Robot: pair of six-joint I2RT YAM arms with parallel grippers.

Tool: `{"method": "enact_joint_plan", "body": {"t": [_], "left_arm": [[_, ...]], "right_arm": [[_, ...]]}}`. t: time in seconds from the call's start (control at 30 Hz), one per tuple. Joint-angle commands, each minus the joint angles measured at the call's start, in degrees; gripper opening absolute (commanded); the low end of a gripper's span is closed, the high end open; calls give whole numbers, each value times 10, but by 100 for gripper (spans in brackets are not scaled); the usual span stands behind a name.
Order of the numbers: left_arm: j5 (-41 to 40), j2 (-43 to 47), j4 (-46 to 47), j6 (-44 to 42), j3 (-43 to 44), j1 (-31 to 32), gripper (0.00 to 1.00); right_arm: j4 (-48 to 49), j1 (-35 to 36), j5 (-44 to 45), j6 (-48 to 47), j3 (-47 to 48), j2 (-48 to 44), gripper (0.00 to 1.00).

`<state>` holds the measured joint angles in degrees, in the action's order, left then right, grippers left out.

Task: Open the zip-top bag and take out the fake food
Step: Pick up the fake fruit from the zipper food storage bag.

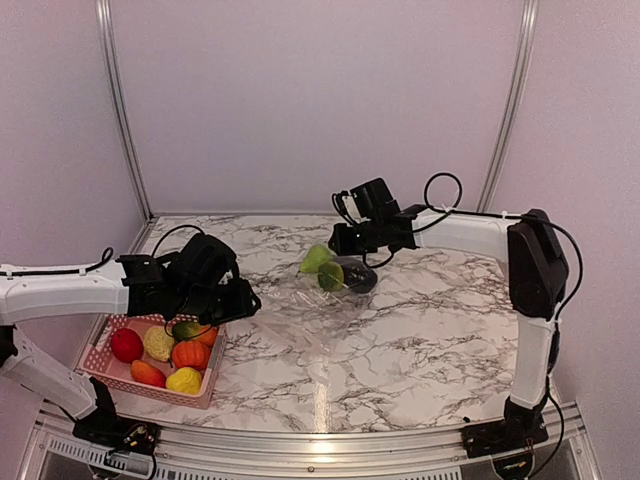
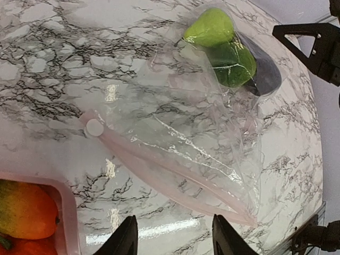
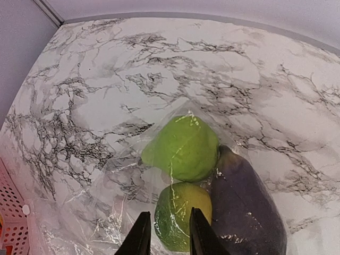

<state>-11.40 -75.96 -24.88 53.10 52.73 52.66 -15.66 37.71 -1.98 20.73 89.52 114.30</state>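
The clear zip-top bag (image 1: 305,310) lies flat on the marble table, its pink zip strip (image 2: 175,175) toward my left arm. It still holds a light green piece (image 3: 183,149), a green-yellow piece (image 3: 172,207) and a dark purple eggplant (image 3: 244,207) at its far closed end (image 1: 340,272). My left gripper (image 2: 172,236) is open and empty, just short of the zip strip, over the basket's far corner (image 1: 240,303). My right gripper (image 3: 167,236) hovers above the green-yellow piece with its jaws a narrow gap apart, and shows in the top view (image 1: 342,243).
A pink mesh basket (image 1: 96,345) at the front left holds a red apple (image 1: 126,344), an orange pumpkin (image 1: 190,354), a yellow lemon (image 1: 184,380) and other pieces. Its corner shows in the left wrist view (image 2: 66,207). Walls close the back and sides.
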Motion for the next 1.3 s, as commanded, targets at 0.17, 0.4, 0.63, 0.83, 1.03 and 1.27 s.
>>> {"method": "enact_joint_plan", "body": {"t": [0.17,0.4,0.63,0.83,1.03,1.27], "left_arm": [[93,-85,168,-2,-23,-4,33],[90,-95,185,10,-50,-4,23],[97,-112,213,17,-71,-4,19],[102,-143,266,23,-70,-4,18],[101,-170,291,38,-63,-4,17],[82,-188,291,39,-63,-8,17]], "right_arm": [[-44,-1,17,-11,48,53,22],[-45,-1,38,-11,45,65,20],[-45,-2,43,-10,38,71,20],[-42,-5,44,-5,31,81,20],[-41,-4,39,1,23,91,18],[-37,2,39,4,-2,85,18]]}}
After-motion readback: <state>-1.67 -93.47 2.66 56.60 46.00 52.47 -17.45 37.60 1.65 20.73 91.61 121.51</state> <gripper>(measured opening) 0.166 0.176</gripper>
